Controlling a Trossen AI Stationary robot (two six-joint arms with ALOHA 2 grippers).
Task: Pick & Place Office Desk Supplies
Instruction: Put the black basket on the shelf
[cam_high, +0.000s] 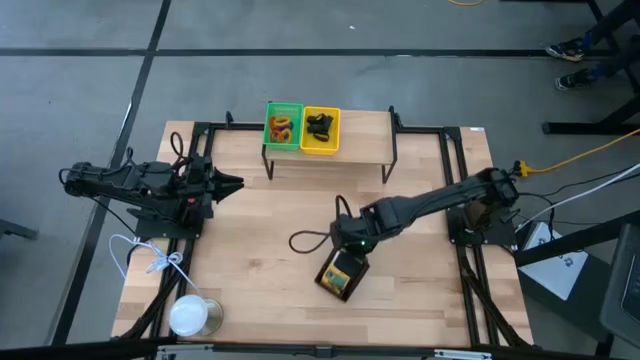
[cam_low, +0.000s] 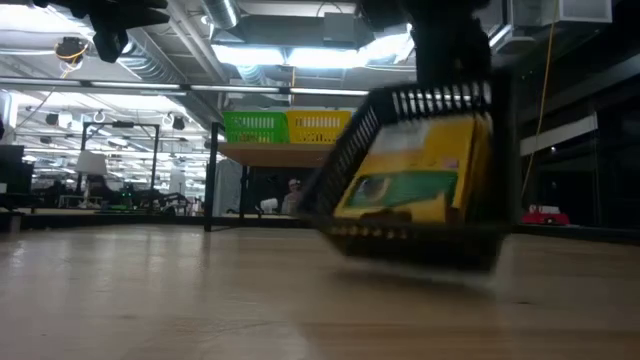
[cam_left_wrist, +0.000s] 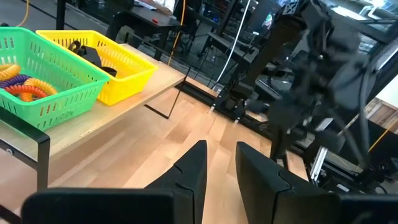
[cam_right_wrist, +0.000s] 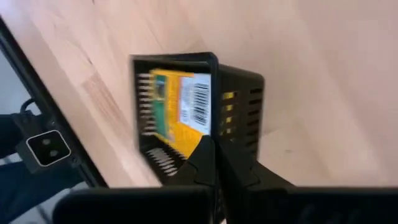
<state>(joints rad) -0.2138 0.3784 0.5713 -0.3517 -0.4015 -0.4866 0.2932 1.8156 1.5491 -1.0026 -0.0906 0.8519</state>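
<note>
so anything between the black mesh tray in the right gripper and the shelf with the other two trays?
Nothing visible. The right gripper holds the black mesh tray tilted, with bare table between it and the shelf. The shelf's open part lies beside the yellow tray and green tray. The left gripper waits aside.

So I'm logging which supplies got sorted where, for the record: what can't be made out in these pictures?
- Black mesh tray, low view: motion-blurred and tilted; box print unreadable.
- Number of boxes inside: right wrist view shows one face, the rest hidden by the tray wall and right pincer.
- Items in the yellow tray, high view: too small to count.
- Green tray's loops, left wrist view: partly cut off by the edge.
</note>
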